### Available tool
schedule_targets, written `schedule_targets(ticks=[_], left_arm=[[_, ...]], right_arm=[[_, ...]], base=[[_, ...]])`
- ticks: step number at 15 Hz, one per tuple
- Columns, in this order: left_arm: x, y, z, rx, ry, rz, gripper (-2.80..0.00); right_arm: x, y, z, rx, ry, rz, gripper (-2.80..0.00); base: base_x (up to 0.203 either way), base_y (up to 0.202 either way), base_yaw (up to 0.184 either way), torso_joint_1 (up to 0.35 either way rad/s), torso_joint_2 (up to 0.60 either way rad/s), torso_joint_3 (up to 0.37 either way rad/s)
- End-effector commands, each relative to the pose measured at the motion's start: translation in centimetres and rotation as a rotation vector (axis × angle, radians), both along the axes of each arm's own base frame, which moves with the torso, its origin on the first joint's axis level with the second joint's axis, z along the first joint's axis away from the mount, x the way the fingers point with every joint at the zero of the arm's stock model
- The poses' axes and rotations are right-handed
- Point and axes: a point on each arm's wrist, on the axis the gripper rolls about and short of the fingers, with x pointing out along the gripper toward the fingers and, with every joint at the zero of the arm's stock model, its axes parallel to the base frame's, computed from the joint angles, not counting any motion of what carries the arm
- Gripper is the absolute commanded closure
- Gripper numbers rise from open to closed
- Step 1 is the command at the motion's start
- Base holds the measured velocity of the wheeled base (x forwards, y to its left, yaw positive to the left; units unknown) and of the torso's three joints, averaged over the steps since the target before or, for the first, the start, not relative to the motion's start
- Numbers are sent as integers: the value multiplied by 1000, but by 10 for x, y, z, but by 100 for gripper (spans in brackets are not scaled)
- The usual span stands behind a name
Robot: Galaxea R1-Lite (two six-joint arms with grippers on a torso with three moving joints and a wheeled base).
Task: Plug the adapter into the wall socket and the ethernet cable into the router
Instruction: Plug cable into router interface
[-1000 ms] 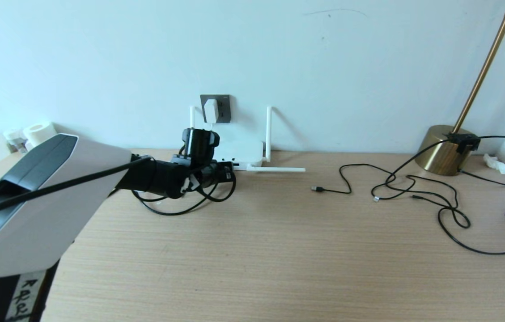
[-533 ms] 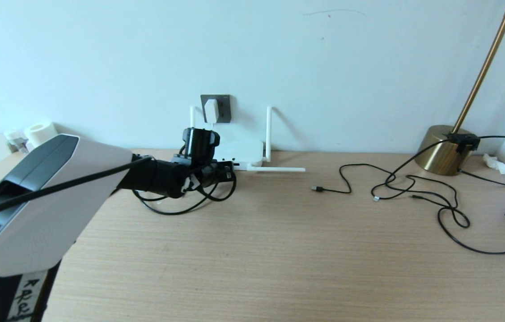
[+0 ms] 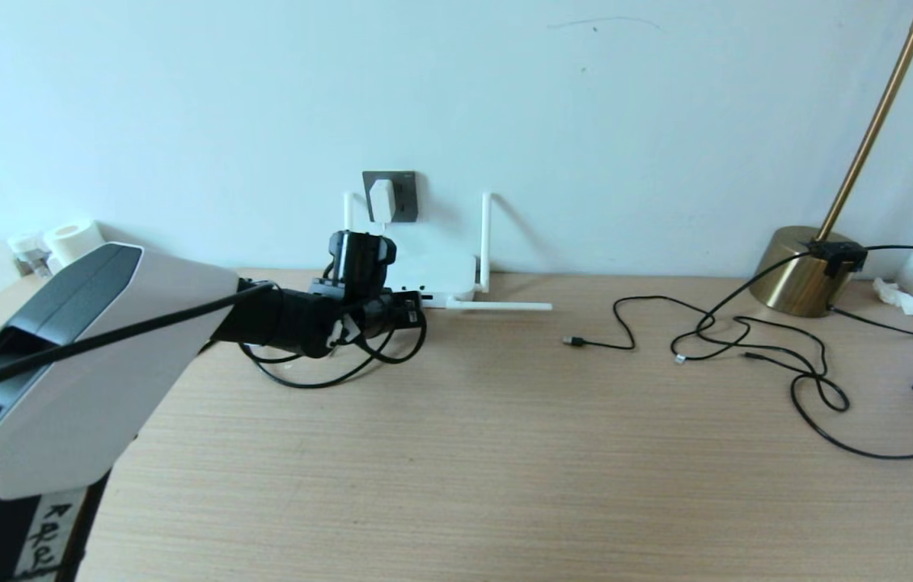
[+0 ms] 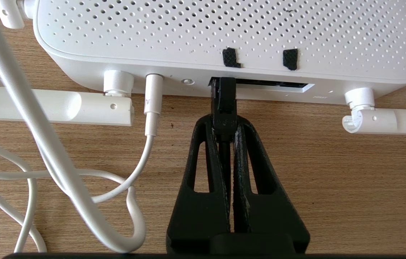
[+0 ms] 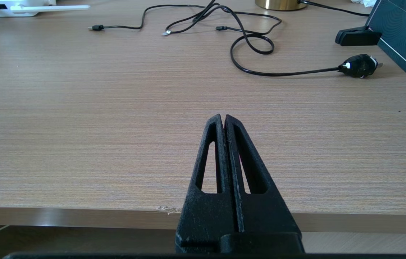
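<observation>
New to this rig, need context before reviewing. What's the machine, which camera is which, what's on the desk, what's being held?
It is a two-armed robot on a wheeled base. The wide picture comes from its head; the other two come from cameras on each wrist, looking out along the black fingers.

On the wooden desk sits a white router against the wall, with loose black USB cables and a brass lamp base off to the right. The white adapter already sits in the dark wall socket.

The left gripper is shut on the ethernet cable, its plug at the router's port slot. The right gripper is shut, holding nothing, at the desk's near edge.
</observation>
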Motion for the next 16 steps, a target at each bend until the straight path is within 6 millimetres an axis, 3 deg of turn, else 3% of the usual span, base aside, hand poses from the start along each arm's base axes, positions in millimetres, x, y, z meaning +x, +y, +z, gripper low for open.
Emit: schedule_targets(ticks=[1, 16], left_arm=[[1, 0, -1, 2, 6, 3, 0], [5, 4, -2, 3, 14, 14, 0]], right_arm=[[1, 0, -3, 0, 11, 0, 0], [1, 0, -3, 0, 11, 0, 0]], base=[[0, 0, 0, 0, 0, 0], [0, 0, 0, 0, 0, 0]])
